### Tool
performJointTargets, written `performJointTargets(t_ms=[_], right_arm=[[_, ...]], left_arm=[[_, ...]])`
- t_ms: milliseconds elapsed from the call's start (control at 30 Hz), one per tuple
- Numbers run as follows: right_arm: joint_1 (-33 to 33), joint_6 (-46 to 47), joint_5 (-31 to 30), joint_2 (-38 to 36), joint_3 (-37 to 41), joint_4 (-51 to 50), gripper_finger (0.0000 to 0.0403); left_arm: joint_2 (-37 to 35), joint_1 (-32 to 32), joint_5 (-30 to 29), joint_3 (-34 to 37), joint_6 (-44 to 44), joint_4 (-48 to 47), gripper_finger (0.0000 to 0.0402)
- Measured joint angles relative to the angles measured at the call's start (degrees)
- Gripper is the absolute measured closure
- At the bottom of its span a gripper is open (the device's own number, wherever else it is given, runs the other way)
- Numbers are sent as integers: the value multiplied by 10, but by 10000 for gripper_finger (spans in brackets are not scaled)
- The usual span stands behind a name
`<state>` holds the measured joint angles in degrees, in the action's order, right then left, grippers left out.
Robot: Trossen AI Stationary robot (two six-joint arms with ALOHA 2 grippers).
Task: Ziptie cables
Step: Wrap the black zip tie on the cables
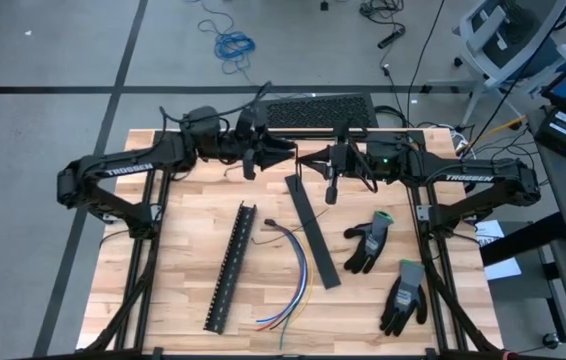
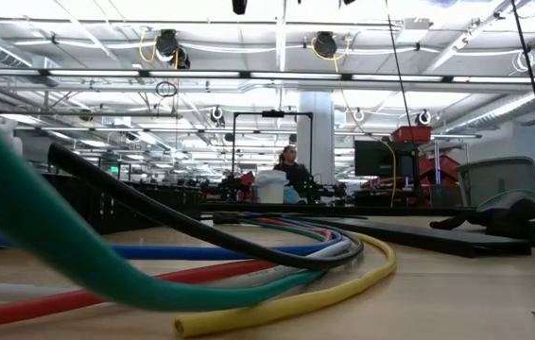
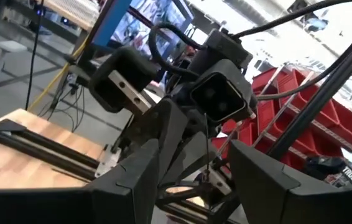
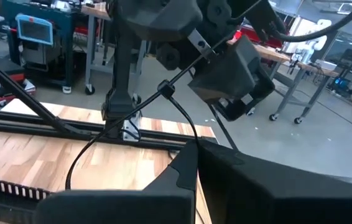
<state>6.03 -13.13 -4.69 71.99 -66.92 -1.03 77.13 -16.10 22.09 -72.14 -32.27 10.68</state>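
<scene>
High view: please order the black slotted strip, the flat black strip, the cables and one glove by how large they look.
1. Black slotted strip and flat black strip: alike in length, not ranked.
2. Cables, a curved bundle, slightly shorter.
3. Glove, smallest.

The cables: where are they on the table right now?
In the high view the cables lie loose at the table's middle, curving between the slotted strip on their left and the flat black bar on their right; neither hand touches them.

Beyond my table [image 1: 183,190], grey floor [image 1: 63,50] crossed by dark seams. At 11 o'clock, a blue cord coil [image 1: 231,45]. At 2 o'clock, an office chair [image 1: 508,35]. Overhead: white ceiling with strip lights [image 2: 277,24]. A person [image 2: 291,170] sits far off.
</scene>
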Motion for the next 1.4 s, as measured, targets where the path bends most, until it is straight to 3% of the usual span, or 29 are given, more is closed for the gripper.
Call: performJointTargets(t_ms=[600,767,1400], right_arm=[[0,4,-4,1,0,-3,403],[0,3,-30,1,0,-4,403],[0,4,-30,1,0,0,403]], left_arm=[[29,28,-14,0,-4,68,214],[18,23,-16,0,-4,68,214],[16,24,-7,0,-4,56,223]])
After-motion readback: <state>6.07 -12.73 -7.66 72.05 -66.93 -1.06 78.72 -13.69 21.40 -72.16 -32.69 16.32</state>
